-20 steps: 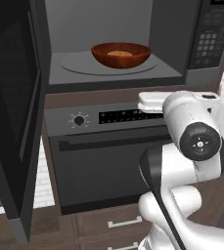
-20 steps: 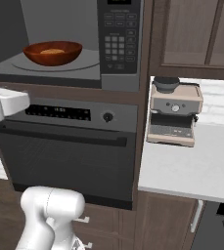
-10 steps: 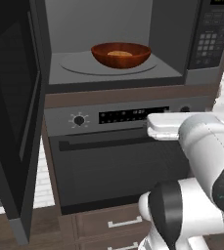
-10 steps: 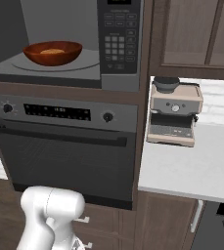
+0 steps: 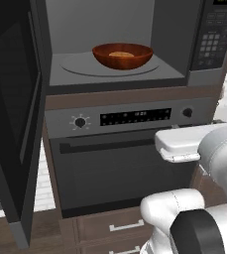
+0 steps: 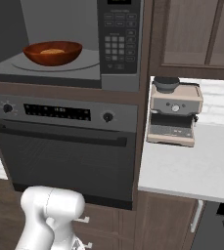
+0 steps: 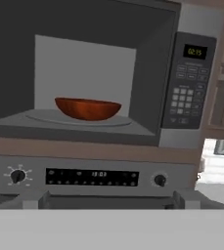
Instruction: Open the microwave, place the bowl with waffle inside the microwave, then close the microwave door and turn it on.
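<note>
- Bowl (image 5: 122,55) with the waffle (image 5: 121,54) in it sits on the round turntable (image 5: 85,64) inside the microwave (image 7: 147,73), well back from the cavity's front edge.
- Over the last second the arm has pulled away from the cavity: its white wrist dropped from just under the microwave's sill to level with the oven (image 5: 120,163) handle and swung right.
- I take that to mean the placing step is finished, and closing comes next.
- Microwave door (image 5: 11,114) stands swung wide open at the left, untouched.
- End effector has its fingers spread fully apart and grips nothing.
- Seen from the hand, it faces the open cavity and the keypad (image 7: 186,83) squarely from below, backed off from both.
- Reaching the door will likely need a sweep far to the left.
</note>
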